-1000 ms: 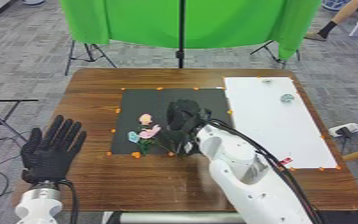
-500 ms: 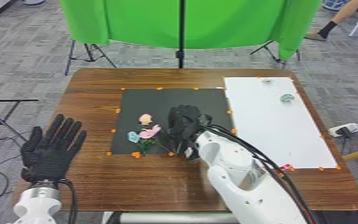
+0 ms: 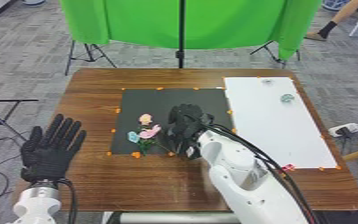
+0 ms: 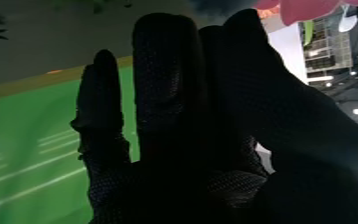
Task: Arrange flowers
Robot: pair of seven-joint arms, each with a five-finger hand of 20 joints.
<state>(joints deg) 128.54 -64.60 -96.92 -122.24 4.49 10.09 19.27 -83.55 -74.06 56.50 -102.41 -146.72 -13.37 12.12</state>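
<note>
1. head view: right hand (image 3: 186, 127) over the dark mat (image 3: 153, 100), palm area close to the flowers.
2. head view: pink flower (image 3: 151, 131) just beside the right hand, on its left; peach flower (image 3: 145, 119) also left of it, a bit farther forward; blue flower (image 3: 134, 136) past the pink one, on the side toward the left hand (image 3: 47, 157). green leaves (image 3: 145, 144) below the blooms.
3. head view: left hand well apart from the flowers, at the table's left side, fingers straight and slightly spread.
4. head view: white sheet (image 3: 269, 115) right of the right hand; pale green piece (image 3: 287, 98) on it, forward and right of that hand.
5. right wrist view: right hand (image 4: 189, 125) with fingers bent, one standing apart, others pressed together. pink petals (image 4: 304, 10) near the fingertips; green screen (image 4: 33, 135) behind.
</note>
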